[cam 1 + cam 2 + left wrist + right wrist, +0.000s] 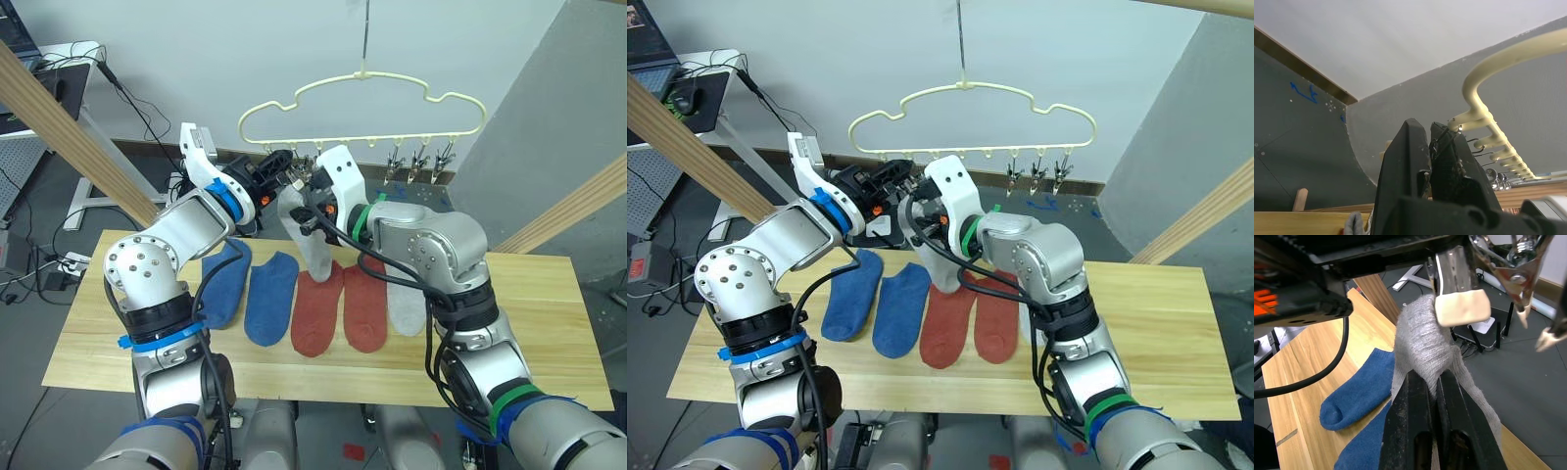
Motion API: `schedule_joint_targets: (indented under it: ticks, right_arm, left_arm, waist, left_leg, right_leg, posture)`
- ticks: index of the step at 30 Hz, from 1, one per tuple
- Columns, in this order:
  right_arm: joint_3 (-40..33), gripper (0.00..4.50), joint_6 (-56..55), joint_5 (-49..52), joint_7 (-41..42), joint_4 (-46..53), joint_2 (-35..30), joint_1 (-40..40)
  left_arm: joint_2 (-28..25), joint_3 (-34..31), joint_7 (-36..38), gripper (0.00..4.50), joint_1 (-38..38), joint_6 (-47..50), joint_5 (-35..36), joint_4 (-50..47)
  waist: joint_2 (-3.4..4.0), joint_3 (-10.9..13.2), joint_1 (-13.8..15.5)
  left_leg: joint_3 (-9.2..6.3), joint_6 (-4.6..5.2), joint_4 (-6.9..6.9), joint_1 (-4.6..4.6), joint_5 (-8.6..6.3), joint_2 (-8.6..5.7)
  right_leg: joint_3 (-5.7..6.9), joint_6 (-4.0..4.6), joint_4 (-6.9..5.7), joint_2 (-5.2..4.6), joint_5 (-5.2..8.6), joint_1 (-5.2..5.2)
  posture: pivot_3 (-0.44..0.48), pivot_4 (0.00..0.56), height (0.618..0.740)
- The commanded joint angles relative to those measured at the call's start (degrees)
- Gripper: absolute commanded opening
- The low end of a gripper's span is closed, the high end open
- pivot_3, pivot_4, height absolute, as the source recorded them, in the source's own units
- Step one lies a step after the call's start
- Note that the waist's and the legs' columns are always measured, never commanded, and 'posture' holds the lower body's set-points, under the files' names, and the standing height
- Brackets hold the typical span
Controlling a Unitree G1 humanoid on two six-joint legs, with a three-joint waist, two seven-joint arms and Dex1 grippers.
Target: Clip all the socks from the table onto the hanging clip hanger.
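Right hand (1432, 382) is closed on a light grey sock (1422, 350), raised above the worktop (549, 323) just under the left end of the clip hanger (362, 103). One metal clip (1459, 298) with a pale pad touches the sock's upper edge (whether it has bitten the fabric cannot be told). Left hand (1431, 156) is up beside it at the same end of the hanger, its fingers pressed together on a clip's wire handles. The sock hangs down from the right hand, toe toward the worktop.

On the worktop five socks lie in a row, side by side and touching: two blue socks (250, 292) on the robot's left, two rust-red socks (343, 305) in the middle, and the other grey sock (405, 304) at the right end. Three free clips (421, 162) hang further along the hanger.
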State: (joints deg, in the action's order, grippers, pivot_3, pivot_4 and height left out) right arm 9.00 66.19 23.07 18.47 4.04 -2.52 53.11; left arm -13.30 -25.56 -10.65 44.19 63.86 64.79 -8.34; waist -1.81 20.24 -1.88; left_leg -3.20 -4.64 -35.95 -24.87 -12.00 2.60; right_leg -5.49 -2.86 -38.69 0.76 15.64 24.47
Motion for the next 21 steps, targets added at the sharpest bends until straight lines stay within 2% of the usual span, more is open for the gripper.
schedule_joint_targets:
  ticks: [1, 21]
  right_arm:
    - [-0.91, 0.03, -1.32, -0.66, -0.69, 0.22, 0.43, 1.29]
    - [-3.96, 0.03, -2.23, -0.61, -1.39, -0.20, 2.23, 2.33]
  left_arm:
    - [-0.84, -0.03, -0.45, 0.11, -0.67, -0.70, 0.91, -0.89]
    - [-1.49, 0.87, -0.09, 0.11, -1.58, -1.45, 1.04, -0.86]
  waist:
    - [0.00, 0.00, 0.01]
    - [0.00, 0.00, 0.00]
  left_leg:
    - [0.00, 0.00, 0.00, 0.00, 0.00, 0.00]
    - [0.01, -0.01, 0.00, 0.00, 0.01, 0.00]
  right_leg:
    - [0.00, 0.00, 0.00, 0.00, 0.00, 0.00]
    - [0.00, 0.01, -0.07, 0.00, 0.00, 0.05]
  posture:
    - [0.057, 0.343, 0.740]
    - [0.051, 0.341, 0.740]
